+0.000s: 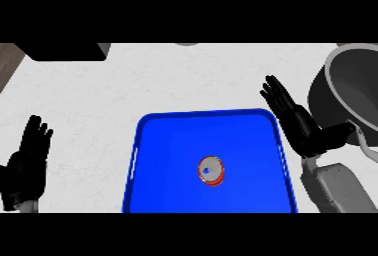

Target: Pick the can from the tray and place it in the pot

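A small red can (211,170) with a silver top stands upright near the middle of the blue tray (170,145). The grey pot (347,95) sits at the far right, cut off by the view's edge. My right hand (299,125) hovers open between the tray's right rim and the pot, fingers straight and pointing away, thumb towards the pot. It is apart from the can, up and to the right of it. My left hand (26,160) rests open at the left edge, fingers up.
A dark box-like object (63,50) sits at the back left of the white counter (111,95). A strip of wooden floor (7,62) shows beyond the counter's left edge. A small grey round thing (187,44) peeks in at the back.
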You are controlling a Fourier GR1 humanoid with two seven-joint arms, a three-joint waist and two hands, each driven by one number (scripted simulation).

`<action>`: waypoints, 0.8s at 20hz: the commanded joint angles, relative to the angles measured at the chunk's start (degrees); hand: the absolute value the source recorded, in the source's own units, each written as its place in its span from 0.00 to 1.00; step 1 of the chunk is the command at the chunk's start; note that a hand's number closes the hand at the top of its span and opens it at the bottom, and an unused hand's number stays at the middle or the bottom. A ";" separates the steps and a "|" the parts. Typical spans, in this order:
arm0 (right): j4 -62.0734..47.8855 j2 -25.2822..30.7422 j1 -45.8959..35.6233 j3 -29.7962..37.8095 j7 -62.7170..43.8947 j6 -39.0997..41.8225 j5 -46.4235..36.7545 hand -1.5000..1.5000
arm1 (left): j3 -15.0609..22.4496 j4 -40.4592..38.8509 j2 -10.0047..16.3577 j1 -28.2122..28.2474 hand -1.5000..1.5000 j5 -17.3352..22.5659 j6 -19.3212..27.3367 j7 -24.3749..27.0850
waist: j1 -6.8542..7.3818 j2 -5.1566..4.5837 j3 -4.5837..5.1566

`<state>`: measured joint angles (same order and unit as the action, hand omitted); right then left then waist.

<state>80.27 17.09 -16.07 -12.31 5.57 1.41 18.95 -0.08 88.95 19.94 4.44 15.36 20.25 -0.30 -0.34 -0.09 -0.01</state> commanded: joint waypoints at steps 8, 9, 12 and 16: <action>0.94 13.42 -26.19 -5.54 1.37 23.57 -8.97 1.00 | 5.21 4.20 -0.97 -12.76 0.50 0.06 -5.98 2.46 | 2.97 -0.95 0.19; -5.89 10.91 -24.91 -4.75 7.74 25.56 -8.30 0.00 | 4.59 3.59 -0.86 -15.71 0.50 0.44 -6.24 2.08 | 3.02 -1.55 -0.09; -5.69 12.82 -24.33 -8.17 21.00 33.67 -12.25 0.00 | 5.11 2.35 -1.82 -15.63 0.50 0.11 -6.12 2.39 | 2.71 -1.23 -0.17; -9.64 16.54 -25.48 -7.86 36.47 39.00 -17.93 0.00 | 3.71 2.50 -0.14 -19.03 0.50 0.72 -6.54 -0.77 | 2.44 -0.88 -0.20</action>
<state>73.56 30.74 -40.75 -19.01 28.17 34.89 7.50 3.99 91.14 19.20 -12.47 15.83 14.12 0.56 2.29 -1.16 -0.14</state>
